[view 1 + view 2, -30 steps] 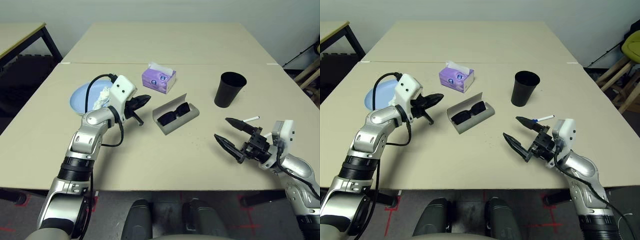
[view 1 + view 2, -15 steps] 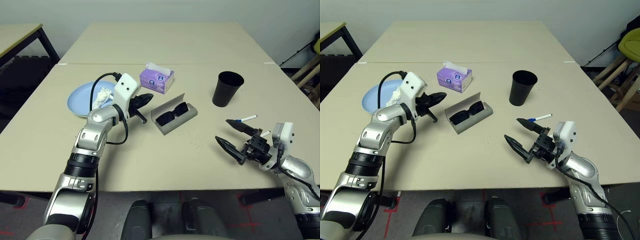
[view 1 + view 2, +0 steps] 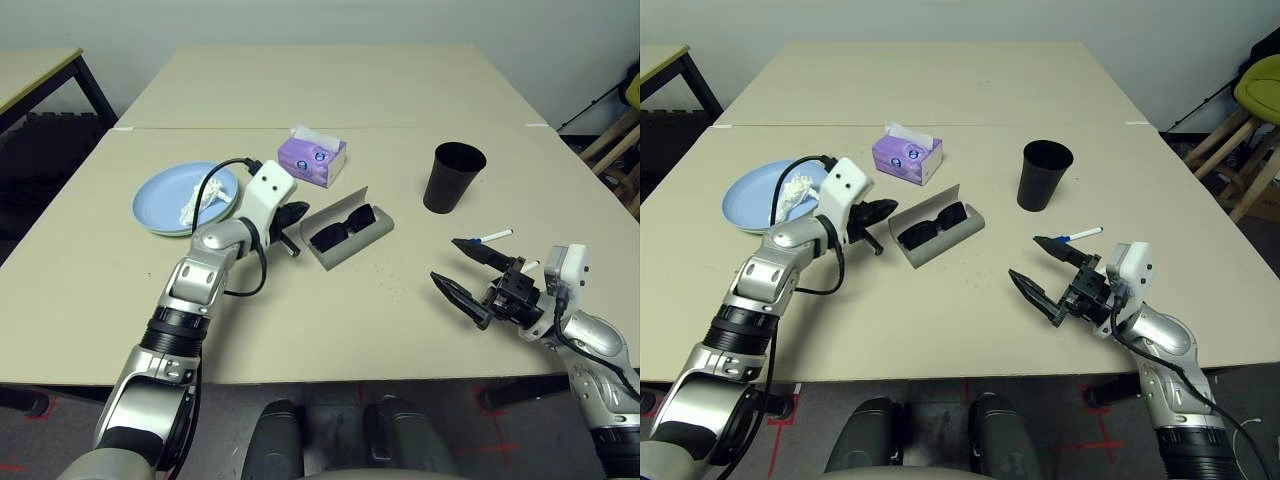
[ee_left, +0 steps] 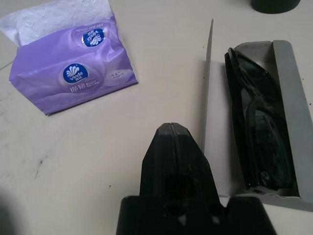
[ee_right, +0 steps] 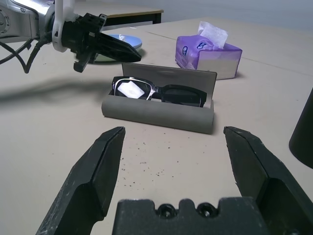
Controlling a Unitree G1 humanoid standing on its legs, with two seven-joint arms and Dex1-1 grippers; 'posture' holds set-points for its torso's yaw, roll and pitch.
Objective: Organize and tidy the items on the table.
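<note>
A grey glasses case (image 3: pixel 367 240) lies open in the middle of the table (image 3: pixel 330 90), with black sunglasses (image 3: pixel 345 222) inside it. My left gripper (image 3: pixel 298 210) is shut and empty, its tip just left of the case's raised lid. A purple tissue box (image 3: pixel 313 157) stands behind it. Further left, a light blue plate (image 3: pixel 160 195) holds a crumpled white tissue (image 3: pixel 200 200). My right gripper (image 3: pixel 447 260) hovers open and empty near the front right edge. A white marker (image 3: pixel 493 237) lies just behind it, and a black cup (image 3: pixel 445 178) stands upright further back.
A seam line (image 3: pixel 400 127) crosses the table behind the items. A separate black-legged table (image 3: pixel 40 75) stands at the far left. A yellow-green seat on wooden legs (image 3: pixel 1262 95) is off the table's right side.
My left gripper has moved right, from beside the blue plate to the left end of the glasses case, staying shut. The plate and tissue are now uncovered. The right gripper holds still.
</note>
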